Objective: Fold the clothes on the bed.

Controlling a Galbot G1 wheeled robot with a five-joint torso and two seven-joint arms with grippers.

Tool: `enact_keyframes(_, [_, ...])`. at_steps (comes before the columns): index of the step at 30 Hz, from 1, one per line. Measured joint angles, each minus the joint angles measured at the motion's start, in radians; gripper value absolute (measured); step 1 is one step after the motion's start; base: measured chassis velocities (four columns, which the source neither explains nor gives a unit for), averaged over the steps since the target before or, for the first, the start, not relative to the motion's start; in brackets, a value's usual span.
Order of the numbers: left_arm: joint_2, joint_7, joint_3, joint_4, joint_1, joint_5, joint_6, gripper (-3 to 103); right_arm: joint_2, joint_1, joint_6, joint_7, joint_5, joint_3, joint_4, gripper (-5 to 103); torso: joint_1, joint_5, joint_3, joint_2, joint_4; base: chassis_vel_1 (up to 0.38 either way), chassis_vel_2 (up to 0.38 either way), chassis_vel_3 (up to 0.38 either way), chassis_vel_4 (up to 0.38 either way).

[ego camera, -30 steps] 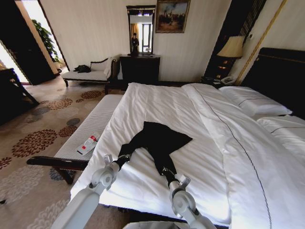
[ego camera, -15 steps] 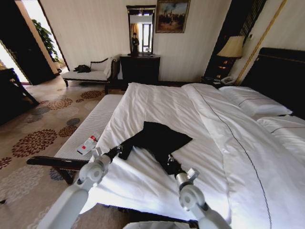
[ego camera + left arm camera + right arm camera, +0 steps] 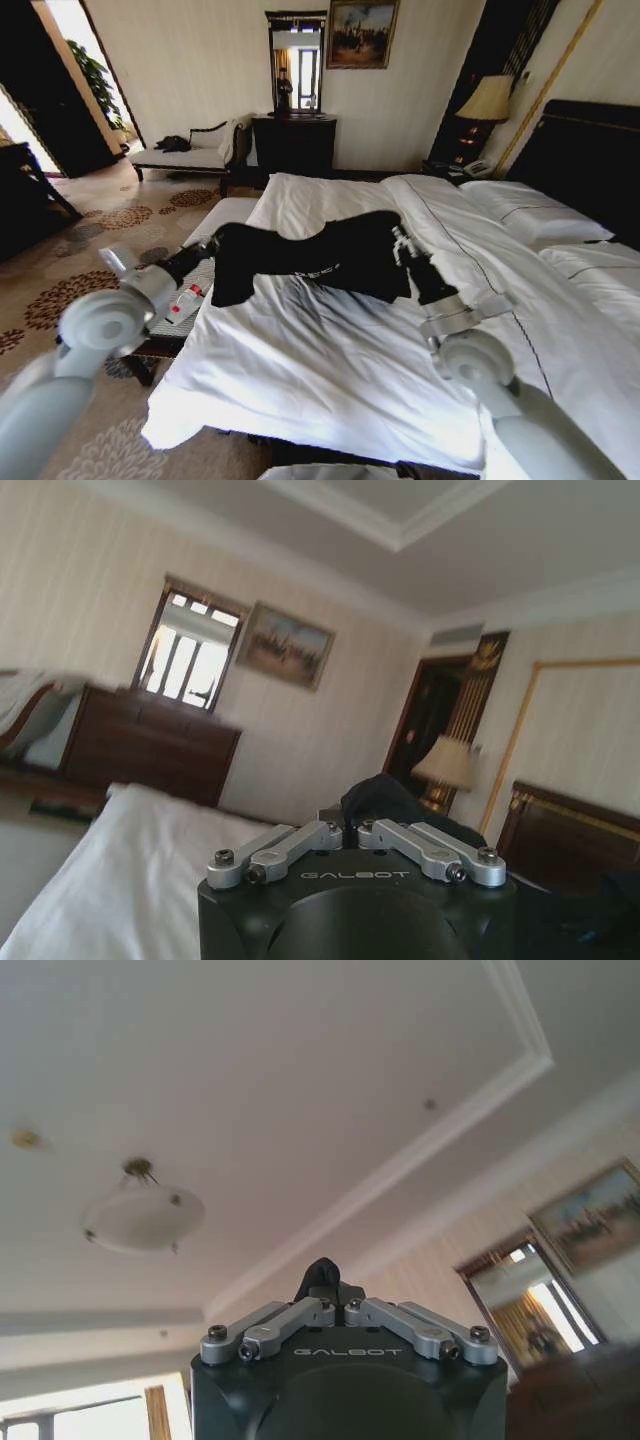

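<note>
both arms up fast since a second ago. black t-shirt [image 3: 310,255] off sheet, now stretched in air over bed [image 3: 330,370]. left gripper [image 3: 205,252] clamped on one end, right gripper [image 3: 402,245] clamped on other end, fingers closed around cloth. judgement: shaking out flat before laying down; folding not yet started.

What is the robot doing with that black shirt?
The robot holds the black T-shirt up in the air over the white bed, stretched between its two arms. The left claw is shut on one end and the right claw is shut on the other. It isn't folded yet.
</note>
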Motion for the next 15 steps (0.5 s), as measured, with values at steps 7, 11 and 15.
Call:
enact_keyframes(7, [0.1, -0.019, -0.386, -0.132, 0.085, -0.287, -0.042, 2, -0.12, -0.176, 0.004, -0.021, 0.162, 0.424, 0.127, 0, 0.0, -0.0003, 0.0, 0.0, 0.0001, 0.0, 0.0, 0.0, 0.0])
enact_keyframes(11, [0.129, -0.019, -0.574, -0.182, 0.122, -0.436, -0.052, 2, -0.172, -0.235, -0.039, -0.024, 0.292, 0.726, 0.128, 0, 0.0, 0.0, 0.0, 0.0, -0.0002, 0.0, 0.0, 0.0, 0.0])
enact_keyframes(15, [0.136, -0.019, -0.71, -0.207, 0.152, -0.546, -0.03, 2, -0.241, -0.258, -0.071, 0.002, 0.378, 0.932, 0.127, 0, 0.0, -0.0002, 0.0, 0.0, -0.0001, 0.0, 0.0, 0.0, 0.0])
